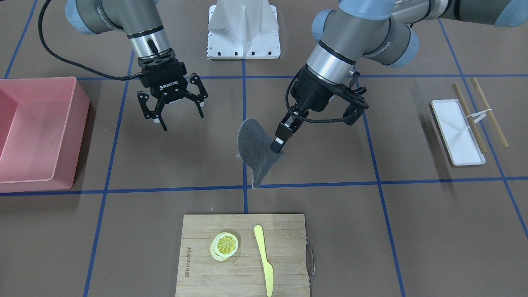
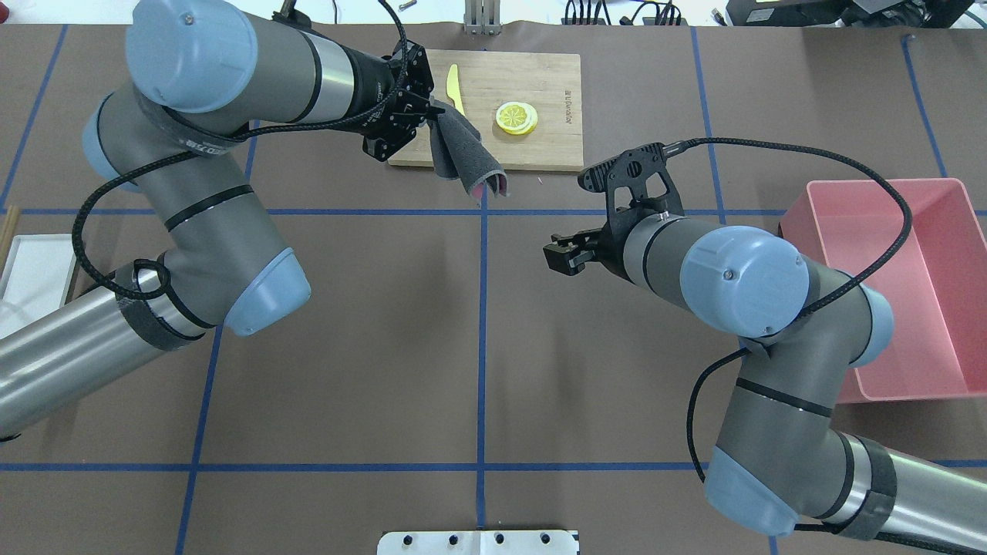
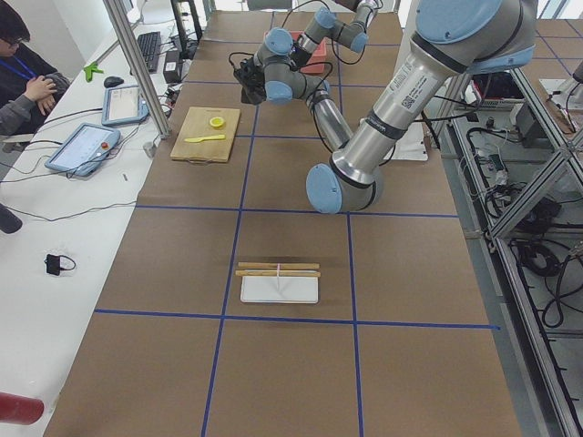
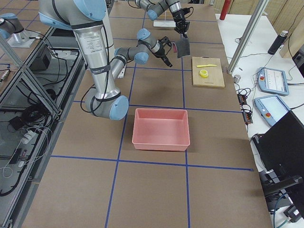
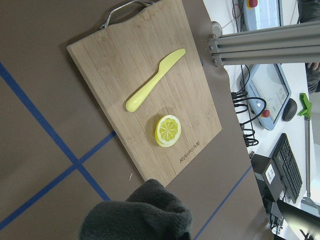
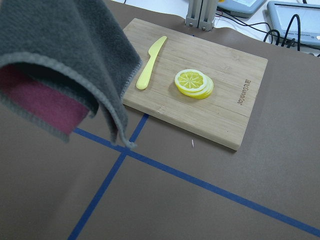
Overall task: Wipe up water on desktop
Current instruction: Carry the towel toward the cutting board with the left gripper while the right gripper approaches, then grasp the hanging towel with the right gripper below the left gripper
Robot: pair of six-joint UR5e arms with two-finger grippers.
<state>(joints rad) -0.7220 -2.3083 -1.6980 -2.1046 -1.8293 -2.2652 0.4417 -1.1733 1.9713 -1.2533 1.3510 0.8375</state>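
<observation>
- Broadly, the desktop (image 1: 313, 206) fills the scene, a matte brown top crossed by blue tape lines (image 1: 244, 103). It is rigid and flat and should take firm rubbing, though I can pick out no wet patch on it.
- A pink bin (image 1: 76, 123) sits toward the robot's right end, well apart from the cloth.
- A bamboo cutting board (image 1: 231, 284) lies near the far edge.
- A grey cloth (image 1: 255, 148), maroon on its inner face, hangs limp over the central tape crossing, near the board. Soft and light, it looks best gripped at its bunched top and pressed flat.
- The left gripper (image 1: 277, 145) pinches the cloth's upper fold.
- The right gripper (image 1: 180, 117) hovers beside it, jaws spread wide and holding nothing.
- A yellow plastic knife (image 1: 262, 255) and lemon slices (image 1: 225, 245) rest on the board.
</observation>
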